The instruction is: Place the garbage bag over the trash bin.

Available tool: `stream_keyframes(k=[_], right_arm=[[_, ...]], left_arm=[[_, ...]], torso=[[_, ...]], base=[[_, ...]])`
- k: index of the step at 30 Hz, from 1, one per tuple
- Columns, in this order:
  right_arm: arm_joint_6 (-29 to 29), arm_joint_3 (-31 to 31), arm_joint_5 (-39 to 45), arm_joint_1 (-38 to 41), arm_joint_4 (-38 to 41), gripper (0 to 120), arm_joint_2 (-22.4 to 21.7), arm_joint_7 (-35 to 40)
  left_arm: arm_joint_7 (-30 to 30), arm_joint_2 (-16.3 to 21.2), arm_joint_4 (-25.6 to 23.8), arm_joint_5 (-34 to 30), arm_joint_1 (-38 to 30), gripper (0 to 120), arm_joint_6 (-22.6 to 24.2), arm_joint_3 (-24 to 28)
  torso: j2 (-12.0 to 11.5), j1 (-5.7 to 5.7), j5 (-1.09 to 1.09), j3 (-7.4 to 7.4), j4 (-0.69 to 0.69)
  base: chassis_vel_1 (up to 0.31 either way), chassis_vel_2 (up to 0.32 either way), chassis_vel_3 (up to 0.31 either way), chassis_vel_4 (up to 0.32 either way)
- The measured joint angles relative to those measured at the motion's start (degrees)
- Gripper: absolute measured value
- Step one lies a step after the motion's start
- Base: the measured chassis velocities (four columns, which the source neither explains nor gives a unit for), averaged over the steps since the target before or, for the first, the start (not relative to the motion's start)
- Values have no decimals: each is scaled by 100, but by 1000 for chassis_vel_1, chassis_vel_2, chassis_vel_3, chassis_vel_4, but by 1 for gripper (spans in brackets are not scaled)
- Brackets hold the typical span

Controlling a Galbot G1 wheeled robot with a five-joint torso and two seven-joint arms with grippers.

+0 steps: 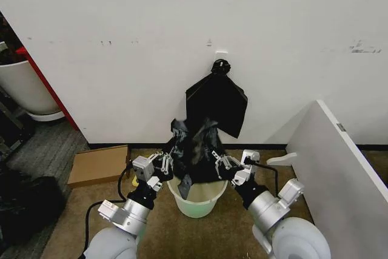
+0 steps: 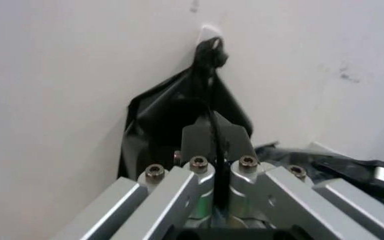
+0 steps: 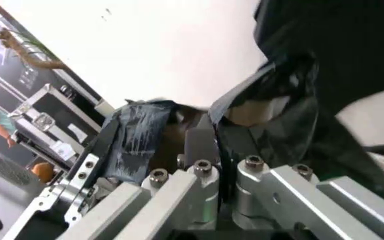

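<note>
Both grippers hold the garbage bag (image 1: pixel 195 150) above the trash bin (image 1: pixel 197 199).
Left gripper (image 1: pixel 162 163) and right gripper (image 1: pixel 223 165) fingers clamp its opposite edges; open floor flanks the bin, the wall close behind.

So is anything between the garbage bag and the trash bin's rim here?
Nothing visible. The garbage bag hangs directly above the trash bin, held at either side by the left tool and right tool. The knotted bundle hangs on the wall behind.

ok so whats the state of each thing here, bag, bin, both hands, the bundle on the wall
garbage bag: held up over the bin, not yet around its rim
trash bin: upright, rim uncovered
left hand: shut on the garbage bag
right hand: shut on the garbage bag
knotted bundle: hanging on the wall
</note>
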Motion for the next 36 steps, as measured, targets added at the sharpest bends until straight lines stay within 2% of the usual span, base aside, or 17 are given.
stream_keyframes(k=[3, 13, 23, 29, 36], right_arm=[[188, -44, -113, -84, -366, 0, 156, -95], [560, -136, -434, -208, -1029, 0, 565, -200], [880, -69, -1102, -566, -1237, 0, 528, 21], [783, -66, -1319, -679, -1298, 0, 460, 397], [585, -145, -1481, -748, -1331, 0, 403, 910]], left_arm=[[39, -238, 412, 259, -98, 0, -201, 28], [49, -510, 863, 406, -107, 0, -440, 29], [-136, -1017, 1593, 471, -90, 0, -555, 242], [-357, -1106, 1832, 472, -69, 0, -543, 215], [-456, -970, 1809, 470, 409, 0, -535, 102]], torso=[[0, 0, -1, 1, -1], [-1, 0, 0, 0, 0], [-1, 0, 0, 0, -1], [-1, 0, 0, 0, -1], [0, 0, 0, 0, 0]], base=[[0, 0, 0, 0], [0, 0, 0, 0], [0, 0, 0, 0], [0, 0, 0, 0], [0, 0, 0, 0]])
